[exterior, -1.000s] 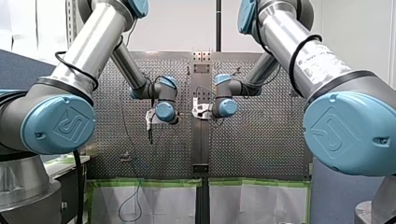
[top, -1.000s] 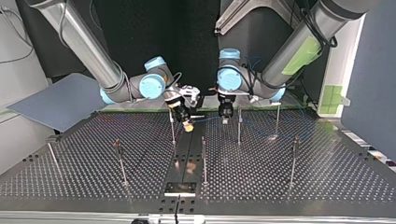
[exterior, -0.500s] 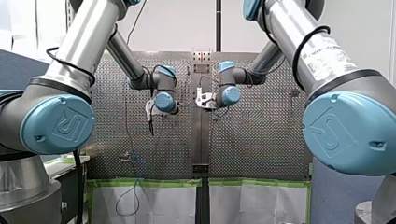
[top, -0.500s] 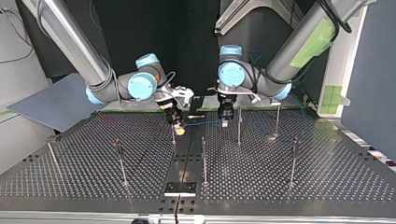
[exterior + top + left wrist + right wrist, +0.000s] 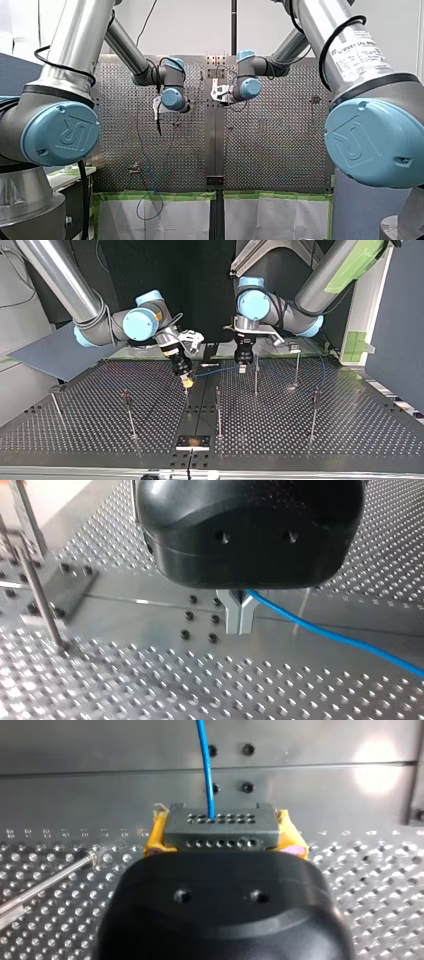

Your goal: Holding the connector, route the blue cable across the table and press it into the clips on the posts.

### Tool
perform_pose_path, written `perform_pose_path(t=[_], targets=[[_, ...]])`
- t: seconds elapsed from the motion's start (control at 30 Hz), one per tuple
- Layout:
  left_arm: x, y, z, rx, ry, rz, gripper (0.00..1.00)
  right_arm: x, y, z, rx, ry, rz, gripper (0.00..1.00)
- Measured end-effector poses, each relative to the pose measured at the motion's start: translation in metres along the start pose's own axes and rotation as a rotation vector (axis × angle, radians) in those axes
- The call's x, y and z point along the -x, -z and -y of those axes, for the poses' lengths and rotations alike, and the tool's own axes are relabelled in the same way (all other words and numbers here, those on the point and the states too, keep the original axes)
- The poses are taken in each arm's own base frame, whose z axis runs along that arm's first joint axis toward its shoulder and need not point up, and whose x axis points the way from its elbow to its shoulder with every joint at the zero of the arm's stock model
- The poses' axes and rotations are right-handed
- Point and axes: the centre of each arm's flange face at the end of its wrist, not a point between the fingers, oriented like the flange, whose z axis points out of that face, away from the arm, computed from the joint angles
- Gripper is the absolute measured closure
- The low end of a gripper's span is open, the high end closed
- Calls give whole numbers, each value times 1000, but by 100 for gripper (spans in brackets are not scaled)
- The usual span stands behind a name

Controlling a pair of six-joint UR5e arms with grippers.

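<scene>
– Between the claws, item one?
– Cable (image 5: 215,371), blue. It spans the gap from the right claw (image 5: 186,381) to the left claw (image 5: 242,368) in a shallow line above the desk (image 5: 100,440), toward its far edge in the top view. Past the left claw it carries on toward that view's right.
– Item two, the connector?
– Connector (image 5: 220,827), grey, two rows of holes. It is clamped between the right claw's yellow pads (image 5: 154,840). The cable leaves an upper hole and runs straight ahead of the claw.
– Left claw, condition?
– Metal fingers (image 5: 233,616) are pinched together on the cable, which exits to one side of them and slopes down toward the desk.
– Posts?
– Posts (image 5: 218,410), thin and upright, are spread over the desk. In the top view one stands just under the right claw and another just beside the left claw. Whether the cable touches either, I cannot tell.
</scene>
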Motion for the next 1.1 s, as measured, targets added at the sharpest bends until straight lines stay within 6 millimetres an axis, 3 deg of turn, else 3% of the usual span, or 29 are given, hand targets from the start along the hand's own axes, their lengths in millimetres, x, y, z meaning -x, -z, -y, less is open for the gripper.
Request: perform_pose_path(t=[0.37, 0.57, 0.9, 1.1], targets=[[49, 24, 18, -54, -71, 89, 100, -16, 37, 13, -44, -26, 8, 100], [79, 40, 31, -98, -101, 144, 100, -41, 55, 18, -49, -31, 2, 100], [102, 45, 47, -129, -105, 183, 100, -98, 83, 25, -58, -52, -77, 100], [102, 45, 47, -128, -109, 157, 100, -124, 99, 29, -65, -54, -110, 100]])
